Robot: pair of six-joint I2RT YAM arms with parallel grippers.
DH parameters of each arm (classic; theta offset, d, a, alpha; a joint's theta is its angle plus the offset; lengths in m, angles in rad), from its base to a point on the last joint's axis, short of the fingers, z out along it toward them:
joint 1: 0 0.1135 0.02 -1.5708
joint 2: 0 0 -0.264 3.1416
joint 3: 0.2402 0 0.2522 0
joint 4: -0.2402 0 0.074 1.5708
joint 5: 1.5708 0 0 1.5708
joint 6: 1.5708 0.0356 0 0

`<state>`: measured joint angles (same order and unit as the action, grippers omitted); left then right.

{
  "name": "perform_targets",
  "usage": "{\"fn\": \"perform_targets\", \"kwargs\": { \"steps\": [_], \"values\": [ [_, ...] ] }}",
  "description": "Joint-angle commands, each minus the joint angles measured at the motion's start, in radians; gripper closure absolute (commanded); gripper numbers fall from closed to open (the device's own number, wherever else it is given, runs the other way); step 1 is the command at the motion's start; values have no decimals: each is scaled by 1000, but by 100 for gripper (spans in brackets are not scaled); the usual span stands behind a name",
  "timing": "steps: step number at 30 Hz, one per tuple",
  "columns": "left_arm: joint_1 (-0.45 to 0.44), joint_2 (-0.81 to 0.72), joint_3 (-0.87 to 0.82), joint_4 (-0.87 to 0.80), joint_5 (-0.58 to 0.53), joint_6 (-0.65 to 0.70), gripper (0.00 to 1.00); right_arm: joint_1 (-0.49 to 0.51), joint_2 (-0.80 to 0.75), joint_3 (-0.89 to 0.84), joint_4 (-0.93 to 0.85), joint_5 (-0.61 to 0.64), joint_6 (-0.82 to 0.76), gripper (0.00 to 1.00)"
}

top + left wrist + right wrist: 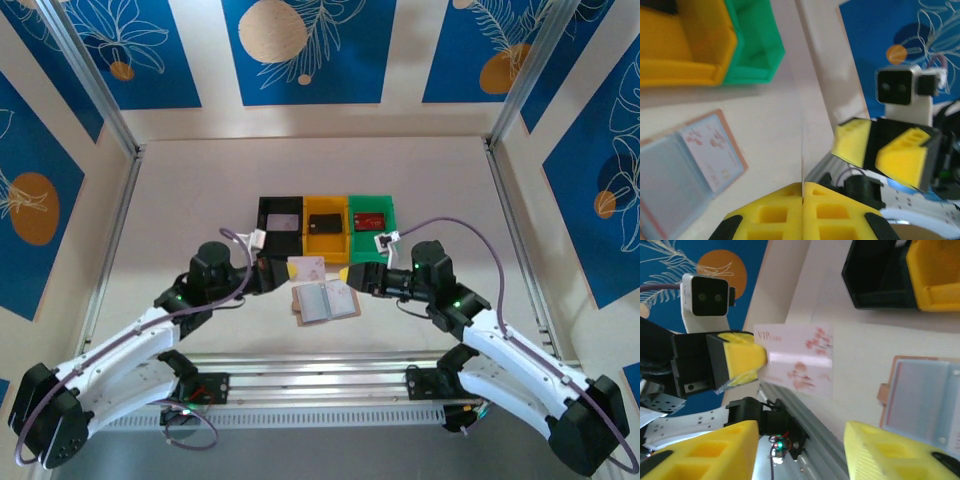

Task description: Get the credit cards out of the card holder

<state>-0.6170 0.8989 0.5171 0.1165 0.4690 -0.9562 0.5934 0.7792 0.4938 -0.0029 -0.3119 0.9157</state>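
One pale pink card (pixel 307 268) is clamped at its 9 o'clock edge by the left gripper (pixel 287 271) in the top view. The open card holder (pixel 325 300) lies flat on the table just at 6 o'clock of it, with the right gripper (pixel 362 281) at its 3 o'clock. The black bin (pixel 264 226), the yellow bin (pixel 326 250) and the green bin (pixel 386 233) stand in a row at 12 o'clock.

From the left wrist, the card is seen edge-on, pressed between the yellow pads (pixel 835 212).

From the right wrist, this gripper's fingers (pixel 715 450) stand apart and hold nothing. The card reads "VIP". I judge it light, stiff and slippery, so it is best pinched on the flat faces near one edge.
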Motion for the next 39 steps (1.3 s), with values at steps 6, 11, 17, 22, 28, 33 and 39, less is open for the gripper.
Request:
{"fn": "perform_targets", "kwargs": {
  "steps": [6,11,17,22,28,33,39],
  "values": [
    [254,58,142,-267,76,205,100,-45,-49,162,-447,129,-224,41],
    [335,198,208,-266,95,248,100,-49,-46,270,-637,241,-301,38],
    [353,372,283,-240,64,267,100,-50,-86,349,-784,358,-348,35],
    [358,499,360,-260,14,297,100,-52,-157,392,-851,460,-392,30],
    [361,638,445,-253,-12,299,100,-53,-232,385,-883,532,-434,26],
    [360,740,517,-262,-31,300,100,-50,-259,362,-872,519,-432,26],
    [360,827,575,-261,-53,297,100,-49,-281,335,-844,517,-439,26]
  ]
}}
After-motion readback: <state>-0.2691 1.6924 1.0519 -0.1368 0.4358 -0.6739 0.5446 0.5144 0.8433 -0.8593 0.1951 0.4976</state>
